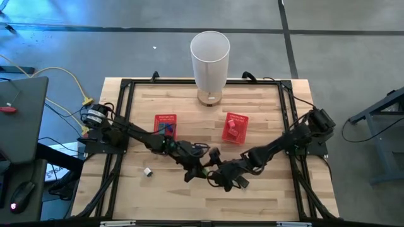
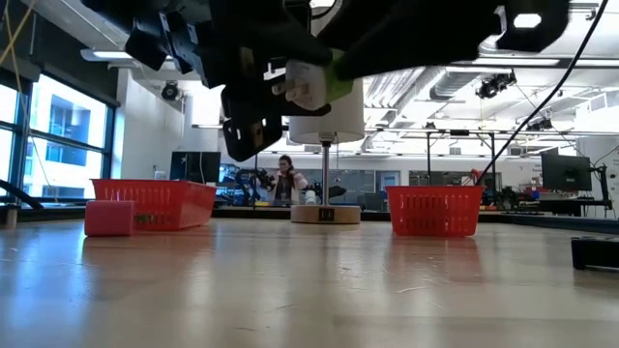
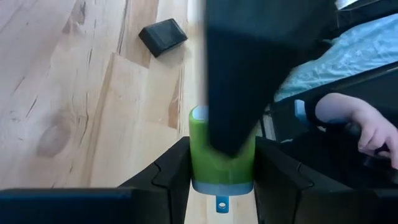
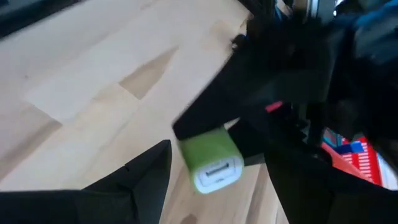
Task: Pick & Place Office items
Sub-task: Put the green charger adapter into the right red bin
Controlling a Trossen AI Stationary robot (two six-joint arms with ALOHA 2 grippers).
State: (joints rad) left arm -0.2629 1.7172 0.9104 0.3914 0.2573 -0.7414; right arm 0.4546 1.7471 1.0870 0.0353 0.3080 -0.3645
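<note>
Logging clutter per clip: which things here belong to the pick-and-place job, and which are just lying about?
Job:
green charger, gripped by left gripper, with right gripper open beside it
black block
pink block
blue piece in left red basket
pink piece in right red basket

Lying about:
tall white cylinder
yellow cable

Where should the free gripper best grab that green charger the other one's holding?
Probably by its exposed white-faced end, on the flat green sides. The left gripper clamps the charger farther back, so the open right gripper should come in from the opposite side, fingers straddling that end.
</note>
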